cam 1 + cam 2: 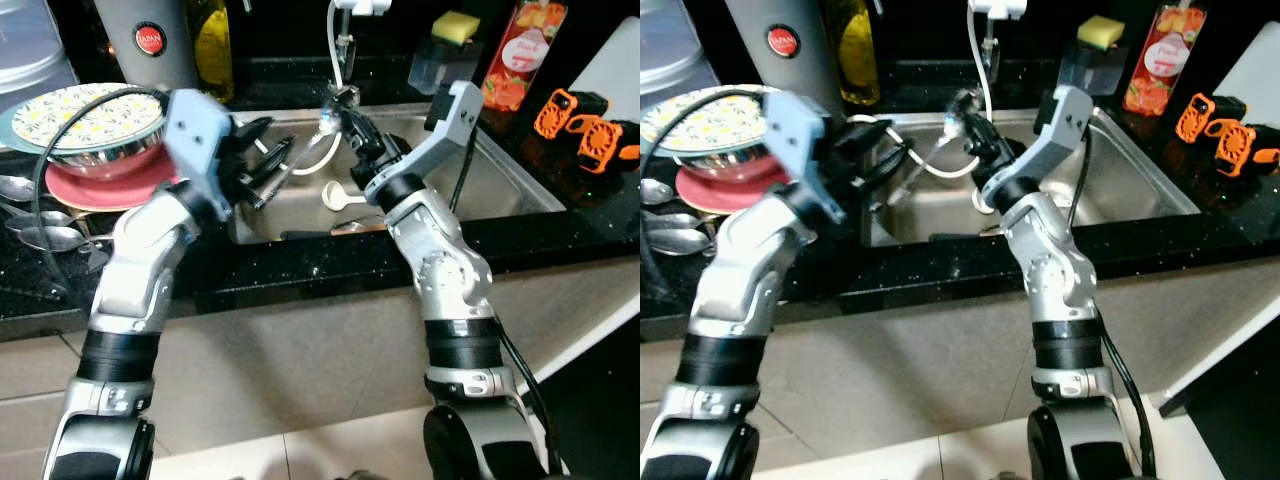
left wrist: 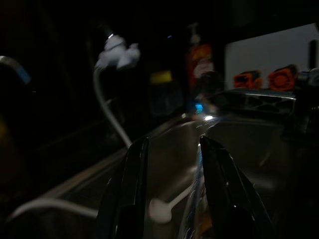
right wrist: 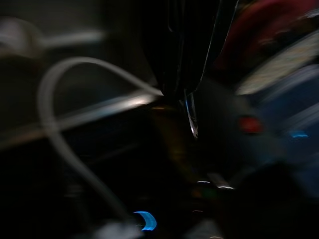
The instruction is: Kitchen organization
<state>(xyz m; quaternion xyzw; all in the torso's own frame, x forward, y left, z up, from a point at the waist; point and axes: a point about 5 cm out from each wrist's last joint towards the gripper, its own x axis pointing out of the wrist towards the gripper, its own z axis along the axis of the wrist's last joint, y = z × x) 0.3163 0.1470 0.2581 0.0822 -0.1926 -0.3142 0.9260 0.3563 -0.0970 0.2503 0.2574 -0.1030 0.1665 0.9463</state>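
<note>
So there's a black speckled surface [image 1: 300, 275] running across with a steel sink [image 1: 500, 180] sunk into it, and both silver arms are reaching over the sink. On the robot's left side of the surface there's a stack of dishes: a patterned bowl [image 1: 85, 115] sitting on a red plate [image 1: 95, 192], with some spoons [image 1: 40, 235] lying just beside it. A grey canister [image 1: 150, 40] and a yellowish bottle [image 1: 213, 45] stand behind that. A white hose [image 1: 338, 50] hangs down from the tap at the back of the sink. The left gripper [image 1: 268, 170] is over the left part of the sink with its fingers [image 2: 134, 189] apart, nothing between them. The right gripper [image 1: 345, 115] is up near the hose end, fingers together and clamped on something thin and shiny, looks like a knife [image 3: 191, 117], but it's blurry so I can't say for sure. Down in the sink there's a white spoon [image 1: 340, 193] lying on the bottom. At the back right there's a soap holder with a yellow sponge [image 1: 455, 27], a red bottle [image 1: 520, 50], and off to the right on the surface some orange clips [image 1: 585, 125]
</note>
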